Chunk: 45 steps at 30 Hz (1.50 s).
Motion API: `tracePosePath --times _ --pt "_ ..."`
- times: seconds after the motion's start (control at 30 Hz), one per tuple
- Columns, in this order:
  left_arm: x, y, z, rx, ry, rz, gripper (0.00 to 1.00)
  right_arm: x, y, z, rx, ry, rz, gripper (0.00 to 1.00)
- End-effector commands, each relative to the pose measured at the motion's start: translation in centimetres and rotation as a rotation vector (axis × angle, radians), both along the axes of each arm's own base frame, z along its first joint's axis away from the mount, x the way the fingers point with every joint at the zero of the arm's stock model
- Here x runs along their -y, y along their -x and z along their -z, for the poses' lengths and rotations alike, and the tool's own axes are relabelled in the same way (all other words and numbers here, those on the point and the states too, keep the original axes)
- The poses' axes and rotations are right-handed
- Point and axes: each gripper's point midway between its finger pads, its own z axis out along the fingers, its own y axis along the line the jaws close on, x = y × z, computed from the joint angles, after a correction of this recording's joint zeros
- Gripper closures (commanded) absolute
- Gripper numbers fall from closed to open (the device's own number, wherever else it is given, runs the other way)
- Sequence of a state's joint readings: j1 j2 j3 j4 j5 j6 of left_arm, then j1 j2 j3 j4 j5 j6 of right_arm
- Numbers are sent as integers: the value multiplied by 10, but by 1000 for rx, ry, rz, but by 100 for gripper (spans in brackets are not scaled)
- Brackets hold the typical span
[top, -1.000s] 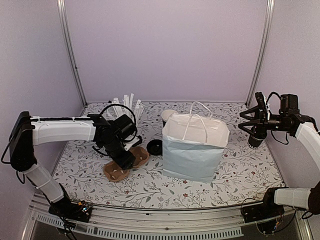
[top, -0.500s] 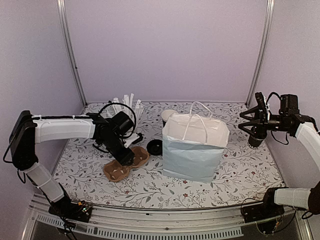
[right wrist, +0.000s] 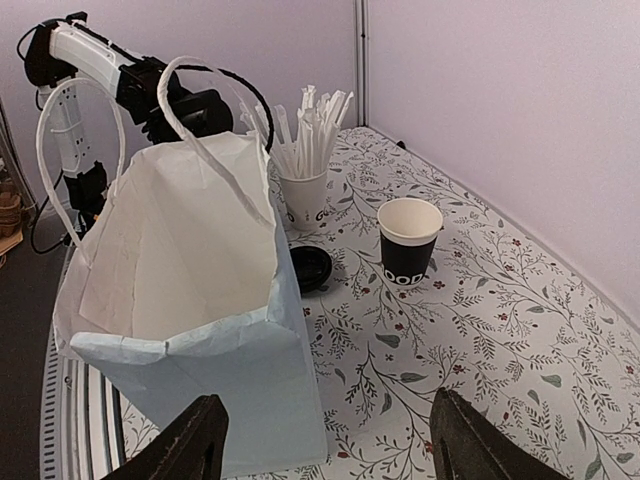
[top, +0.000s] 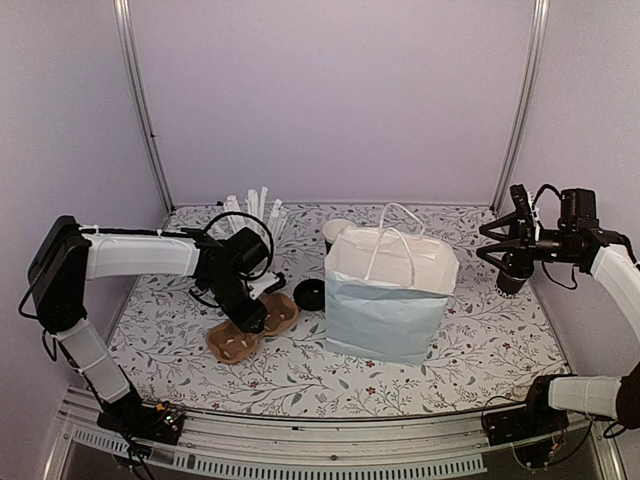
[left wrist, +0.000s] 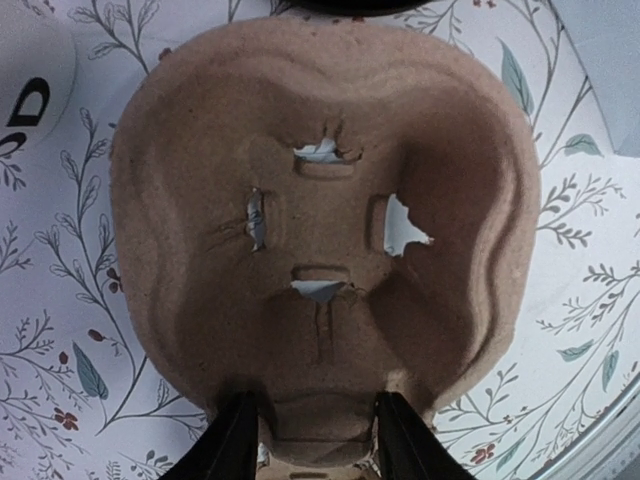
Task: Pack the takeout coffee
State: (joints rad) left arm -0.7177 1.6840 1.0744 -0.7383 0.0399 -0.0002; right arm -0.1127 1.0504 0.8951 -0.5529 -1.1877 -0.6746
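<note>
Two cups are sitting outside the bag [top: 385, 300]: one cup [right wrist: 410, 240] behind it, the second cup [top: 513, 276] at the right gripper [top: 510, 258], whose wide jaws are empty. Left gripper [left wrist: 320, 445] is narrowing onto the tray's narrow middle, hold unconfirmed; tray pickup is probably starting.

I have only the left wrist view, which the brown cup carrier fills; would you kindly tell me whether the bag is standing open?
Observer: Yes, the pale blue bag stands upright with its mouth open, just right of the carrier.
Operator: Thank you. Where would I find a coffee cup?
Observer: One black cup stands upright with no lid on the far side of the bag, to the right of the white cup of straws.
</note>
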Motion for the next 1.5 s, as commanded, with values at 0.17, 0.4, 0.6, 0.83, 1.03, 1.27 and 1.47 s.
tracePosePath --times 0.17,0.4,0.6,0.83,1.03,1.27,1.47 --pt "11 -6 -1 -5 44 24 60 1 1 5 -9 -3 -4 27" --pt "12 -8 -10 6 54 12 67 1 1 6 -8 -3 -4 27" --pt "15 -7 -31 29 90 11 69 1 0 6 -10 -3 -4 27" --pt "31 3 -67 65 149 19 69 1 -6 -17 3 -7 0 28" --pt "57 22 -114 127 238 87 68 -17 -25 -48 -20 36 -53 26" --pt "57 33 -175 226 346 72 67 -74 -34 -46 -72 146 -192 24" --pt "44 34 -216 317 401 33 67 -121 -17 -32 -65 236 -337 20"
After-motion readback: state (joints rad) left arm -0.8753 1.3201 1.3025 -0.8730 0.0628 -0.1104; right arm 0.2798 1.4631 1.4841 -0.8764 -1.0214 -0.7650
